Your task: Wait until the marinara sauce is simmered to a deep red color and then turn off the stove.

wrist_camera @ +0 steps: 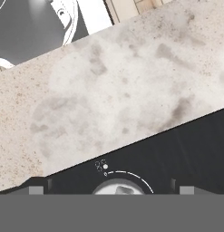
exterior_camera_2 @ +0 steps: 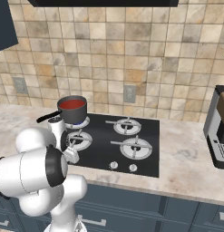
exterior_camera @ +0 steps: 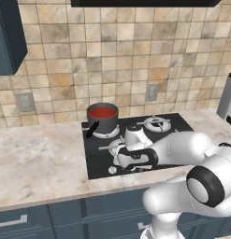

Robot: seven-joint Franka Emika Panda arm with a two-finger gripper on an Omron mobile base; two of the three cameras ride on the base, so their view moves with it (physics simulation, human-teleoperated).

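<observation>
Stove knob (wrist_camera: 119,188) between wide-apart fingertips (wrist_camera: 37,190); untouched

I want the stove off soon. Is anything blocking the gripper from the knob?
Nothing visible does. The knob lies right ahead of the open gripper, with just bare black stove glass around it.
</observation>
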